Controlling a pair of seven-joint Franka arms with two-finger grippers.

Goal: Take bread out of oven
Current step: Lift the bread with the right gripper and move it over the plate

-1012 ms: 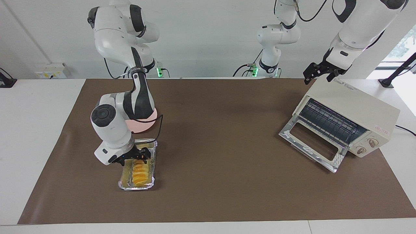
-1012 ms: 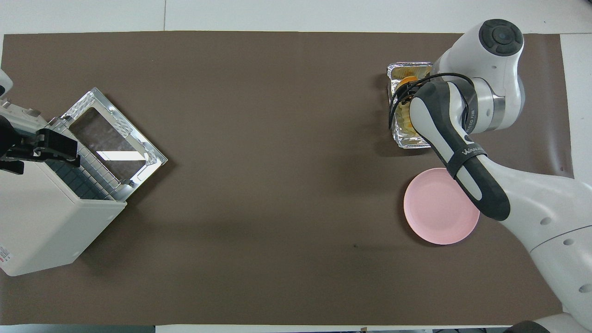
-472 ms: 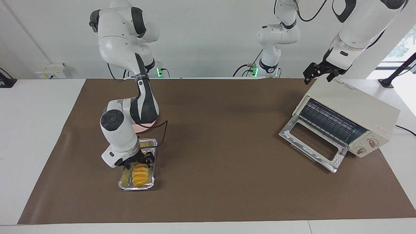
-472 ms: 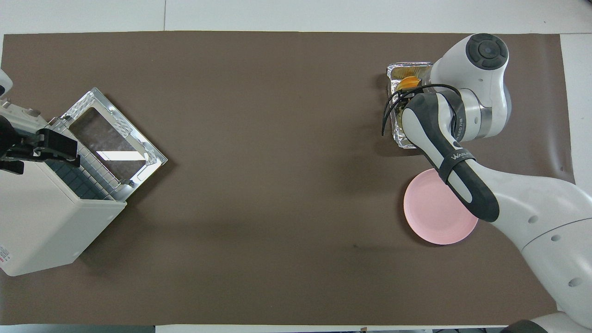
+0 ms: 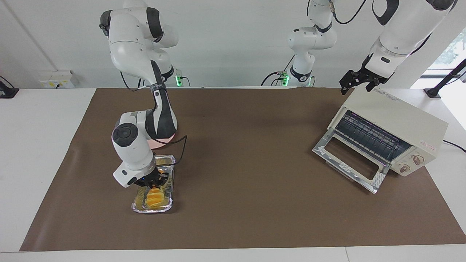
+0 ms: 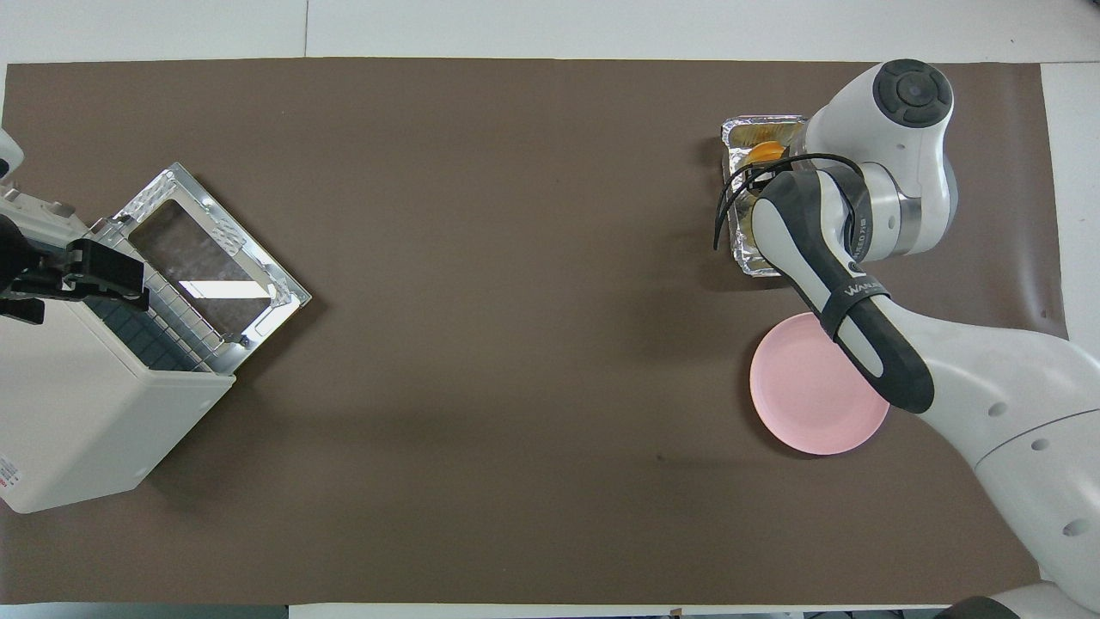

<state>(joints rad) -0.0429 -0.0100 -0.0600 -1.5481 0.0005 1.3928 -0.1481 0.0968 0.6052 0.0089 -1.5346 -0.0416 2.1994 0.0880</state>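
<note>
— Since a second ago your right gripper [image 5: 156,181] has sunk into the foil tray [image 5: 168,207] and its fingers have drawn in around the bread [image 5: 154,197]; whether they truly grip it, you cannot tell.

— Where's the loaf?

— In that tray, at the pink plate's [image 6: 799,413] twelve o'clock overhead, well apart from the oven [image 5: 393,125], whose door hangs open.

— Risk?

— Lift too early and the bread could slip, or the light tray could ride up with it. Your left gripper [image 5: 358,82] waits, fingers released, over the oven.
</note>
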